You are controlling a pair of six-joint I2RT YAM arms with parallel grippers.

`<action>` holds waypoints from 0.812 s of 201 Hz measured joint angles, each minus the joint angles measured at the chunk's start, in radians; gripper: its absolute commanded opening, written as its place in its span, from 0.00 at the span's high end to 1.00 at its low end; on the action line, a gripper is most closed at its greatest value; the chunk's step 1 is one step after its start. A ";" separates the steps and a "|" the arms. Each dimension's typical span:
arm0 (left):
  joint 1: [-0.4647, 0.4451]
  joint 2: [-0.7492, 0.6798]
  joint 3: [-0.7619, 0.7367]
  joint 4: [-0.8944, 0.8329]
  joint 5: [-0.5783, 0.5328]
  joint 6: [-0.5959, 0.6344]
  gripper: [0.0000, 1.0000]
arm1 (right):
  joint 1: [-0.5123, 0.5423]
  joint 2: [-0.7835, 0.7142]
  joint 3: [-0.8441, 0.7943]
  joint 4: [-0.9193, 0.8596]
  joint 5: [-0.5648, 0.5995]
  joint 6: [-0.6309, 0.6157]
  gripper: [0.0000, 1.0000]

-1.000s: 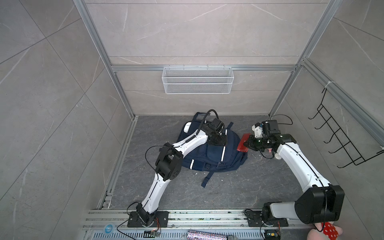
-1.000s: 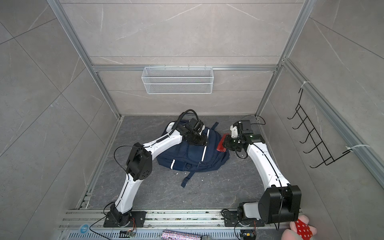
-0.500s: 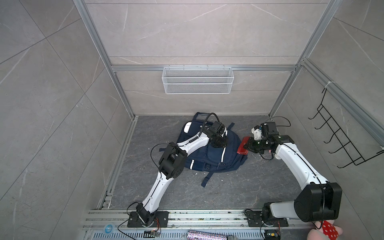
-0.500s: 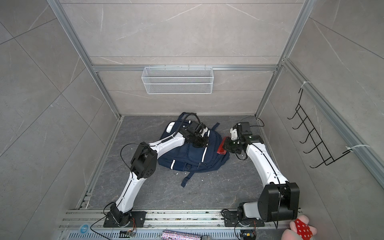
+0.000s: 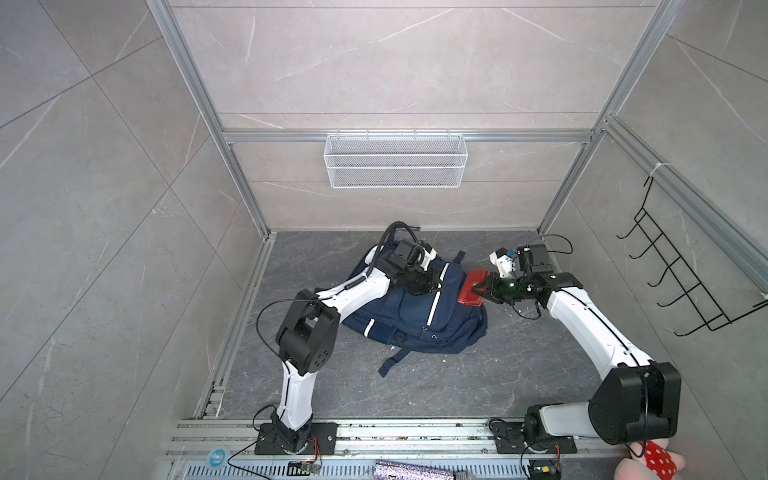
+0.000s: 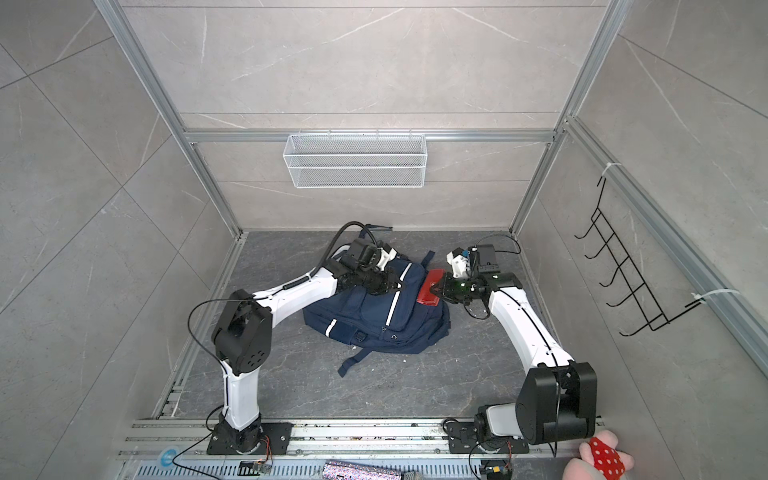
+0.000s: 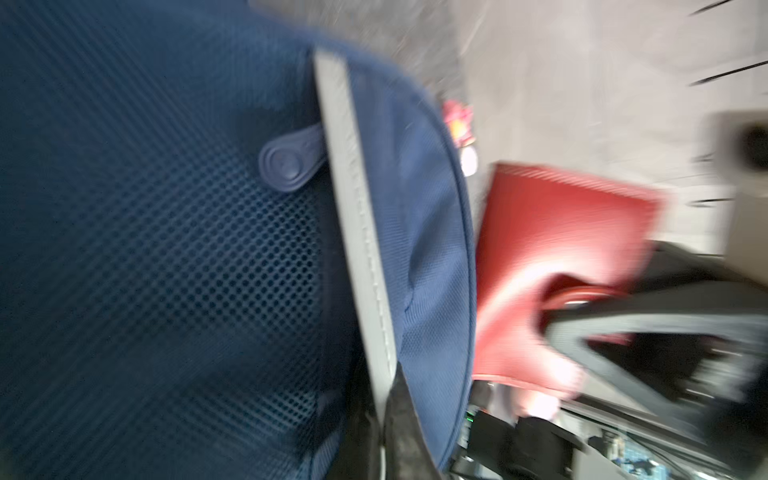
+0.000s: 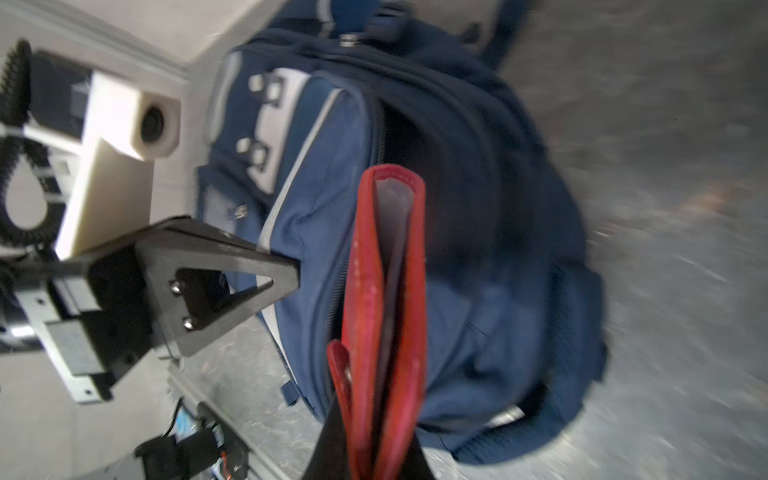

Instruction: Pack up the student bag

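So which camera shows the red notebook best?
The right wrist view: close and fairly sharp, it shows the red notebook edge-on, pale pages between stitched covers, against the student bag. The left wrist view shows its cover face-on but blurred; both top views show only a small red patch.

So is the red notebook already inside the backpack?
No, the red notebook is wholly visible beside the student bag, clamped in the right gripper.

A white mesh basket (image 5: 395,160) hung on the grey-tiled back wall (image 5: 395,62); dark floor (image 5: 457,386) below it, black hook rack (image 5: 681,259) to its right.
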 measured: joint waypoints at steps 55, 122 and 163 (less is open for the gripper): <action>0.080 -0.059 -0.061 0.059 0.114 -0.040 1.00 | 0.072 0.050 0.000 0.105 -0.150 0.005 1.00; 0.084 -0.059 -0.056 0.142 0.162 -0.110 1.00 | 0.163 0.175 -0.002 0.251 -0.222 0.076 1.00; 0.075 -0.059 -0.060 0.201 0.161 -0.157 1.00 | 0.162 0.235 -0.002 0.369 -0.242 0.121 0.85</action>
